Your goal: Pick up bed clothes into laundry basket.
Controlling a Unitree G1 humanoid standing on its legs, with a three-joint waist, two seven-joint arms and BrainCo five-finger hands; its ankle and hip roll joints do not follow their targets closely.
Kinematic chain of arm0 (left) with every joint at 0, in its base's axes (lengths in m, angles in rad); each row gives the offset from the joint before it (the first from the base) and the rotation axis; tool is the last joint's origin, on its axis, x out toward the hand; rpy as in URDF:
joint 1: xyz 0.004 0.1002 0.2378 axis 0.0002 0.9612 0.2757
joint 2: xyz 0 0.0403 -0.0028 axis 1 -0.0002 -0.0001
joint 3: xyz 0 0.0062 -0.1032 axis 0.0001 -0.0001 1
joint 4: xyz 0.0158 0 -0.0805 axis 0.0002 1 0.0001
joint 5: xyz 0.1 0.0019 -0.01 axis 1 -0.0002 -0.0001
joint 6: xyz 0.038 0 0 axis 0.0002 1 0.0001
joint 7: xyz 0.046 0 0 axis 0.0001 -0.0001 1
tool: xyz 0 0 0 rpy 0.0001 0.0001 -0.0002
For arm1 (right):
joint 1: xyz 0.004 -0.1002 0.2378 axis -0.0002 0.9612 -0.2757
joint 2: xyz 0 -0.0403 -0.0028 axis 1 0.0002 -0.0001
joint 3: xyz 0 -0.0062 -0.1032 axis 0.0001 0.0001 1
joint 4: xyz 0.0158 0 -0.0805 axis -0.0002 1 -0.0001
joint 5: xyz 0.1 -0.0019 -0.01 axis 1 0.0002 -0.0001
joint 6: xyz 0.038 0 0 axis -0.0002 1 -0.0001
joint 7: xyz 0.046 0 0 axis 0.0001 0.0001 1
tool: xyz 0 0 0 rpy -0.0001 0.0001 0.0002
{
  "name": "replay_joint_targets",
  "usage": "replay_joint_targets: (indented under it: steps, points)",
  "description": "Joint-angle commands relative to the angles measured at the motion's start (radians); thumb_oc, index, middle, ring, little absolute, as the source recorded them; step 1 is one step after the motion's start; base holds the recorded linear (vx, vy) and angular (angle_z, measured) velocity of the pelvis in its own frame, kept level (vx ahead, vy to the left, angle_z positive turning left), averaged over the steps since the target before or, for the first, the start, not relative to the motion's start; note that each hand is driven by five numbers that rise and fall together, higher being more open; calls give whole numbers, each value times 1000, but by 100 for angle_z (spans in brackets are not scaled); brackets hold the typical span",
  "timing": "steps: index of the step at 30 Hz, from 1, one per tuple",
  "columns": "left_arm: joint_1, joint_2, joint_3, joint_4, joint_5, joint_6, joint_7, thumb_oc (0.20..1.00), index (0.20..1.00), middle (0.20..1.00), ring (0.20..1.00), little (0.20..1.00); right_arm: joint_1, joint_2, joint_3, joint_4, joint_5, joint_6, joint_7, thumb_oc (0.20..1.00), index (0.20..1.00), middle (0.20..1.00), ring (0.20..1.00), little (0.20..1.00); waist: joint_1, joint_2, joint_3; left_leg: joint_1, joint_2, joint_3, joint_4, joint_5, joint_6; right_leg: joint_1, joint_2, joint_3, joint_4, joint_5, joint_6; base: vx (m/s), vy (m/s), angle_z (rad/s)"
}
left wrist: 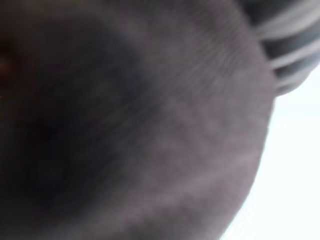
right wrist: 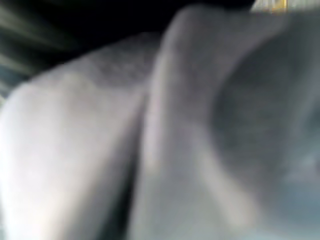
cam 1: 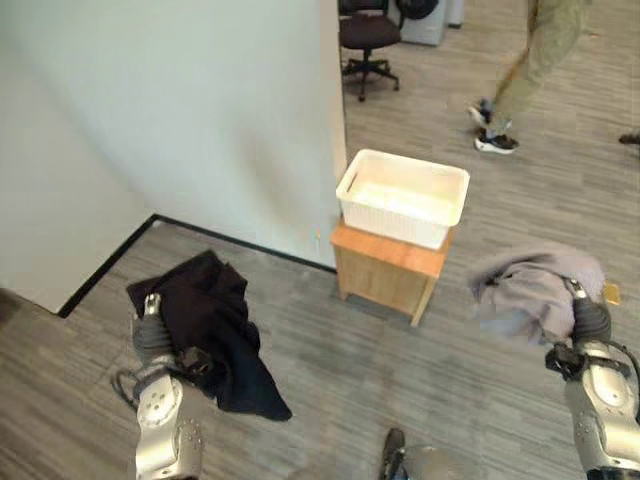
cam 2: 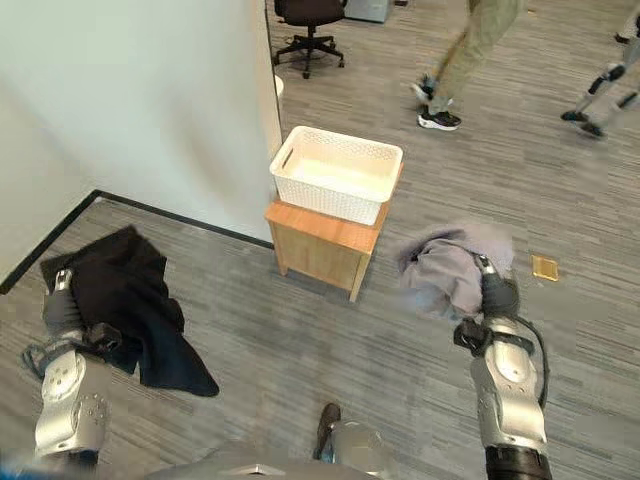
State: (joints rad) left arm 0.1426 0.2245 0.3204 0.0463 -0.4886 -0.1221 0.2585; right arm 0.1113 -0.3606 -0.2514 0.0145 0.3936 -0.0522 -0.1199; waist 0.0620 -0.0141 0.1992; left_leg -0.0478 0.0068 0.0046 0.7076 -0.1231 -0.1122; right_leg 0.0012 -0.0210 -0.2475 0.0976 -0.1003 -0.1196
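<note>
A white slatted laundry basket (cam 1: pixel 395 222) stands on a small wooden table (cam 1: pixel 385 272) by the wall corner. A black garment (cam 1: pixel 215 320) hangs in the air at the left. My left hand (cam 1: pixel 150 325) grips its near edge, and dark cloth (left wrist: pixel 125 125) covers the left wrist view. To the right of the table, a grey garment (cam 2: pixel 450 265) hangs in the air, draped over my right hand (cam 2: pixel 497 297). Grey folds (right wrist: pixel 175 140) cover the right wrist view. Both hands' fingers are closed on cloth.
A white wall (cam 1: pixel 200 120) runs along the left and ends at the corner behind the basket. A black office chair (cam 1: pixel 368 40) stands further back. A person (cam 1: pixel 530 70) walks past beyond the table. A small tan object (cam 2: pixel 545 267) lies on the floor at the right.
</note>
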Motion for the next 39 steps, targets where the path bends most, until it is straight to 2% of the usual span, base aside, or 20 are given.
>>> replay_joint_targets:
  steps: [1, 2, 3, 5, 7, 11, 21, 23, 24, 26, 28, 29, 30, 31, 32, 33, 34, 36, 37, 39]
  points:
    - [-32, 67, 29, -71, -12, -60, -8, 200, 200, 200, 200, 200, -37, -51, -42, -92, 15, -69, -27, 200, 200, 200, 200, 200, 2, -29, 7, -20, 65, 7, -259, 121, 30, 38, -89, -12, -101, 96, 195, 213, -32, -57]
    - [-32, 66, 27, -72, -8, -59, -9, 200, 200, 200, 200, 200, -40, -49, -52, -99, 19, -73, -30, 200, 200, 200, 200, 200, 8, -27, 7, -33, 75, 26, -326, 116, 31, 54, -86, -10, -112, 91, 201, 283, 27, -18]
    - [-28, 66, 16, -74, 4, -59, -12, 200, 200, 200, 200, 200, -43, -53, -57, -105, 14, -80, -37, 200, 200, 200, 200, 200, 22, -13, 2, -42, 74, 37, -481, 125, 28, 72, -81, -6, -124, 80, 208, 354, 34, -17]
    - [-6, 67, 12, -71, 20, -64, -12, 200, 200, 200, 200, 200, -68, -97, -59, -109, -32, -84, -41, 200, 200, 200, 200, 200, 56, 8, -7, -56, 21, -27, -587, 164, 22, 105, -69, 11, -131, 62, 214, 298, 44, -22]
    - [4, 69, 14, -77, 17, -59, -27, 200, 200, 200, 200, 200, -73, -104, -57, -106, -40, -55, -31, 200, 200, 200, 200, 200, 53, 12, -13, -32, 18, -33, -593, 148, 21, 109, -74, 19, -128, 54, 212, 160, 55, -31]
    - [13, 65, 13, -69, 11, -62, -33, 200, 200, 200, 200, 200, -104, -97, -55, -101, -39, -72, -42, 200, 200, 200, 200, 200, 45, 18, -35, 52, 23, -59, -697, 150, 34, 118, -60, 31, -142, 53, 202, 156, 79, -27]
    - [7, 74, -2, -48, -5, -42, -30, 200, 200, 200, 200, 200, -89, -65, -46, -112, -33, -62, -37, 200, 200, 200, 200, 200, 43, 8, -57, 93, -2, -85, -722, 109, 71, 122, -80, 47, -121, 33, 212, 99, 72, 14]
    - [8, 81, 8, -44, -8, -42, -22, 200, 200, 200, 200, 200, -109, -60, -26, -109, -38, -63, -35, 200, 200, 200, 200, 200, 55, 21, -46, 104, 6, -67, -732, 96, 91, 49, -99, 53, 9, 35, 232, -7, 81, -13]
    - [7, 81, 9, -44, -8, -43, -22, 200, 200, 200, 200, 200, -110, -61, -26, -109, -38, -63, -35, 200, 200, 200, 200, 200, 58, 21, -46, 103, 5, -64, -733, 96, 92, 38, -101, 57, 24, 29, 233, -35, 89, -44]
    - [-10, 104, -2, -30, -9, -44, -22, 200, 200, 200, 200, 200, -103, -56, -23, -122, -52, -57, -25, 200, 200, 200, 200, 200, 32, 35, -15, 102, 11, -84, -730, 101, 107, -61, -94, 140, 220, 42, 270, -46, 36, -43]
    - [-21, 124, -15, -25, 1, -48, -26, 200, 200, 200, 200, 200, -94, -42, -18, -133, -64, -54, -17, 200, 200, 200, 200, 200, 3, 45, 3, 107, 20, -107, -732, 101, 106, -109, -84, 228, 263, 48, 270, 6, -23, 0]
    - [-21, 125, -14, -24, 1, -49, -27, 200, 200, 200, 200, 200, -93, -40, -18, -135, -65, -53, -16, 200, 200, 200, 200, 200, 5, 44, 3, 107, 20, -105, -732, 100, 105, -112, -83, 231, 268, 46, 269, 50, -166, 55]
    - [-28, 132, -7, -40, -4, -57, -31, 200, 200, 200, 200, 200, -101, -28, -9, -137, -66, -55, -15, 200, 200, 200, 200, 200, 25, 57, -1, 117, 53, -83, -741, 88, 81, -125, -191, 173, 172, 64, 267, 58, -148, 53]
    - [-26, 132, -7, -41, -4, -56, -31, 200, 200, 200, 200, 200, -100, -28, -10, -137, -67, -54, -16, 200, 200, 200, 200, 200, 23, 60, -1, 122, 56, -85, -744, 86, 80, -114, -188, 168, 159, 67, 267, 104, -263, 7]
    - [-25, 130, 0, -48, -8, -59, -31, 200, 200, 200, 200, 200, -105, -29, -11, -134, -70, -57, -19, 200, 200, 200, 200, 200, 34, 57, -2, 134, 72, -73, -745, 74, 62, -133, -241, 115, 88, 94, 272, 153, -184, -51]
    - [-17, 129, 7, -51, -9, -58, -33, 200, 200, 200, 200, 200, -106, -33, -16, -131, -72, -54, -21, 200, 200, 200, 200, 200, 27, 57, -6, 150, 86, -73, -748, 63, 52, -118, -241, 86, 24, 125, 280, 278, -399, -60]
    - [-12, 134, 10, -43, -1, -57, -28, 200, 200, 200, 200, 200, -115, -46, -12, -128, -66, -61, -28, 200, 200, 200, 200, 200, 18, 33, -8, 162, 112, -64, -742, 51, 31, -109, -209, 93, -31, 133, 300, 265, -343, -43]
    - [-8, 133, 12, -42, 0, -54, -33, 200, 200, 200, 200, 200, -109, -47, -10, -127, -62, -57, -23, 200, 200, 200, 200, 200, 19, 30, -11, 161, 123, -67, -737, 50, 25, -96, -201, 93, -41, 125, 298, 151, -288, 0]
    - [-16, 124, 3, -32, 12, -53, -35, 200, 200, 200, 200, 200, -101, -55, -6, -123, -55, -53, -10, 200, 200, 200, 200, 200, 8, 15, -21, 141, 162, -74, -689, 68, 6, -78, -174, 103, -38, 111, 279, 120, -325, 46]
    - [-44, 106, -21, -29, 1, -54, -40, 200, 200, 200, 200, 200, -112, -82, -23, -119, -32, -65, -16, 200, 200, 200, 200, 200, -1, 10, 2, 54, 157, -68, -502, 125, 3, -43, -160, 68, -36, 92, 245, 74, -347, 60]
